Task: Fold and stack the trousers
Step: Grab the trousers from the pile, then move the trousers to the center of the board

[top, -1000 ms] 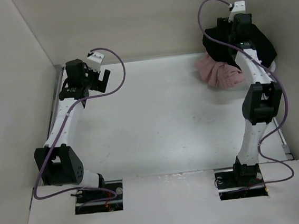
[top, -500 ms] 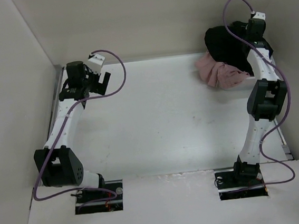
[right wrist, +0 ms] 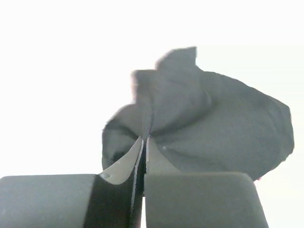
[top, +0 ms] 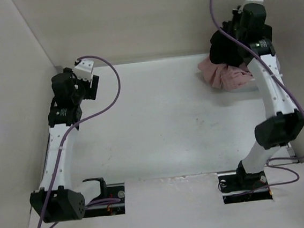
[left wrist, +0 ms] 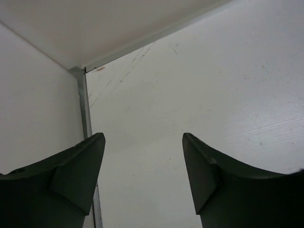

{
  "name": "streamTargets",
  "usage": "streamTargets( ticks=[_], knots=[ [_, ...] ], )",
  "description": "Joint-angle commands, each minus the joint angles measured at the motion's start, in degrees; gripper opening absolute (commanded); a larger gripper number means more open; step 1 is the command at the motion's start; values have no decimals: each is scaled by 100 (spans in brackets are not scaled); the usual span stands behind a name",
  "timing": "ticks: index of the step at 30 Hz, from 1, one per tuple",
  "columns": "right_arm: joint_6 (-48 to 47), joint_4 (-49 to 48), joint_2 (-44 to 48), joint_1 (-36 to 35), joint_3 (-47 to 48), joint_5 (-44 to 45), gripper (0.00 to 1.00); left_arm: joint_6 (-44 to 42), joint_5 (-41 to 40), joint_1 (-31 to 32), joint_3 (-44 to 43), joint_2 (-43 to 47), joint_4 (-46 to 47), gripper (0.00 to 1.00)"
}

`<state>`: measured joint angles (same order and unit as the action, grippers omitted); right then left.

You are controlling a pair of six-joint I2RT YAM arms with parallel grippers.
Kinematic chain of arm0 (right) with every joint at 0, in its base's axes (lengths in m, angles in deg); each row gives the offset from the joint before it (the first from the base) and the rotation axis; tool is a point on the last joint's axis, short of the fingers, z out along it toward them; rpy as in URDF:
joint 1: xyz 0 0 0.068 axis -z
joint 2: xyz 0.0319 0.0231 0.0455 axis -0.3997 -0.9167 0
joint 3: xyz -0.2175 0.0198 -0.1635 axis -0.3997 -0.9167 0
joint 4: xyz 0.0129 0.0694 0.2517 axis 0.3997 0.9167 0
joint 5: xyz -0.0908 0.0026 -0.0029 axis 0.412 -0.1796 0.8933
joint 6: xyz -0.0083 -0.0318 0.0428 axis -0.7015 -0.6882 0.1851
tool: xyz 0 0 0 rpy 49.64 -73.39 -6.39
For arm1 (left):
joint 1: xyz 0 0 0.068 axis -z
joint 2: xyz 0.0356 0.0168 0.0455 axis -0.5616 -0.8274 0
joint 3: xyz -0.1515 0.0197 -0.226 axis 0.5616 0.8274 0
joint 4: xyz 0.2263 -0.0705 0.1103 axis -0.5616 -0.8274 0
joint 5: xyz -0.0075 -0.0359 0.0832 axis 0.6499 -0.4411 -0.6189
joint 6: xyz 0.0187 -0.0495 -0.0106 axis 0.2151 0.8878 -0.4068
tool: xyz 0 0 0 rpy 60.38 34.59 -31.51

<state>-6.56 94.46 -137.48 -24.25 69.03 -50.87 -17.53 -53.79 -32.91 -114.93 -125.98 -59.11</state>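
two pairs sit in the far right corner. the black trousers (top: 224, 46) hang bunched from the right gripper (right wrist: 144, 142), whose fingers are pinched together on a fold of the cloth. the pink trousers (top: 225, 75) lie crumpled in the white basket just below. over the last second the right arm has stretched taller and hoisted the black pair higher, so it looks ready to carry to the middle for spreading. the left gripper (left wrist: 143, 140), spread apart and holding nothing, has pulled back toward the left wall and points at the far left corner.
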Motion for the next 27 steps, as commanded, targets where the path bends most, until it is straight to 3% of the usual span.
streamTargets(
  ticks=[1, 4, 8, 12, 16, 21, 22, 24, 26, 27],
  knots=[
    [-901, -808, 1077, -1329, 609, 645, 0, 233, 34, -121, 368, 660, 254, 63],
    [-1569, -1282, 1219, -2830, 1320, 892, 0, 338, 166, -104, 729, 1196, 281, 59],
    [-2536, -2266, 842, -4809, 2314, 1006, 0, 742, 289, -139, 932, 1707, 404, 61],
    [-3030, -2866, 279, -5866, 2747, 1217, 3, 893, 298, -139, 783, 1936, 553, 69],
    [-2488, -2866, 339, -6026, 1399, 2050, 5, 840, 298, -139, 519, 1840, 807, 75],
    [-635, -2577, 1243, -5755, -1309, 2597, 11, 559, 298, -332, 220, 1217, 843, 76],
    [-118, -2428, 1428, -5658, -1749, 2580, 19, 498, 316, -367, 150, 1042, 835, 77],
    [920, -2147, 1683, -5360, -2479, 2213, 53, 253, 298, -455, 36, 655, 826, 81],
    [1790, -1726, 1807, -4877, -2964, 1206, 90, -3, 185, -560, -122, 260, 756, 83],
    [2204, -1471, 1851, -4579, -3131, 565, 100, -82, 97, -604, -210, 110, 668, 86]
  ],
)
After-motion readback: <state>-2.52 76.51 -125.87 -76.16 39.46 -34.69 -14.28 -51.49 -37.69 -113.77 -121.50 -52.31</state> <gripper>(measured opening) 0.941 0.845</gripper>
